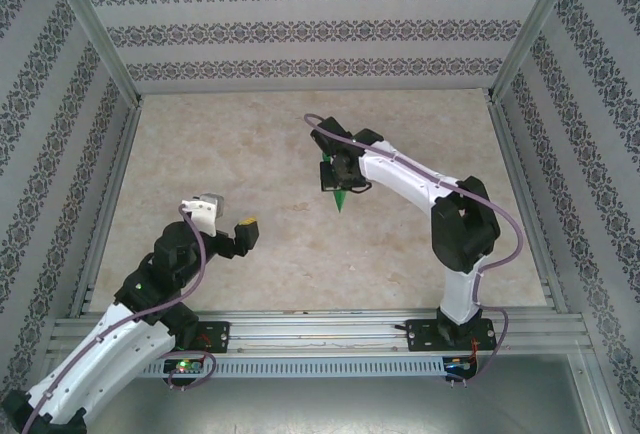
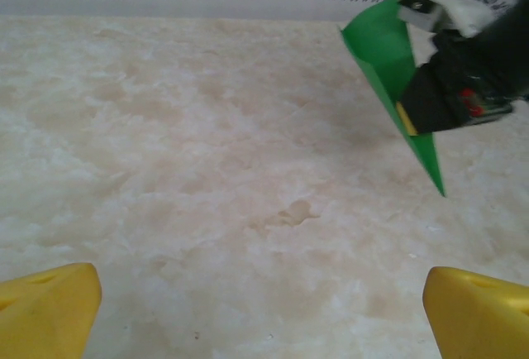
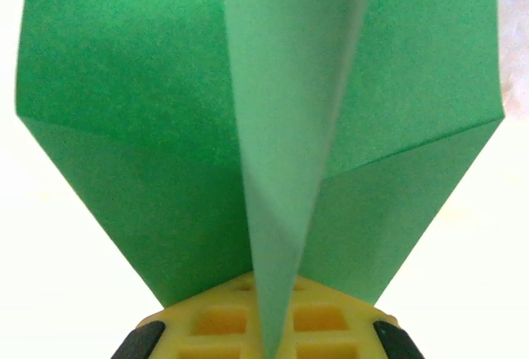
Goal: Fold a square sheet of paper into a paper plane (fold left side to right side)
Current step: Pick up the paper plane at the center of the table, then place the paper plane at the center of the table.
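Note:
The bright green square sheet of paper, folded into a slim pointed paper plane (image 1: 338,196), hangs roughly level above the middle of the table. My right gripper (image 1: 341,170) is shut on it. In the right wrist view the plane (image 3: 149,127) spreads two wings on either side of a centre fold, pinched between the yellow fingers (image 3: 211,324) of the right gripper (image 3: 269,330). From the left wrist view, the plane (image 2: 382,49) shows at the upper right, held by the right gripper (image 2: 430,98). My left gripper (image 1: 228,217) is open and empty, raised over the table at the left, with its fingertips (image 2: 50,309) far apart.
The marble-patterned tabletop (image 1: 250,144) is walled by patterned panels (image 1: 300,29) at the back and sides. A metal rail (image 1: 320,329) runs along the near edge, where both arm bases are bolted.

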Robot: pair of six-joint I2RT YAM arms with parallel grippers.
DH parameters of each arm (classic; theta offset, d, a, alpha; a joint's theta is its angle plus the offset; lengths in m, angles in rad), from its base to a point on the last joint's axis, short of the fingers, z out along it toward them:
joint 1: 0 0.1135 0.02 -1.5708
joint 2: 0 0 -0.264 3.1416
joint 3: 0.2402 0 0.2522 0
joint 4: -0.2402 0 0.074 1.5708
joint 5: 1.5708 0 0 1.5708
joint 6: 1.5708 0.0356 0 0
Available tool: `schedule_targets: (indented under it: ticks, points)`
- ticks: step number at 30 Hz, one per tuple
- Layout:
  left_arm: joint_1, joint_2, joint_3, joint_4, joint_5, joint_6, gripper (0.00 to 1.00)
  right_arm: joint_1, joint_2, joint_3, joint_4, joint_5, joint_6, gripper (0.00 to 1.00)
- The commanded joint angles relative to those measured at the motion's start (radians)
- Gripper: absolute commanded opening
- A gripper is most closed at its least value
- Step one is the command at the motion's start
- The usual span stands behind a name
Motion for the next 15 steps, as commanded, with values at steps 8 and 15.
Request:
schedule_targets:
  ticks: [8,15]
  points:
    - [0.016,0.018,0.261,-0.280,0.063,0.281,1.00,-0.047,0.218,0.304,-0.158,0.046,-0.079,0.00]
    - [0.016,0.105,0.272,-0.260,0.204,0.420,1.00,-0.075,0.374,0.508,-0.230,0.024,-0.107,0.00]
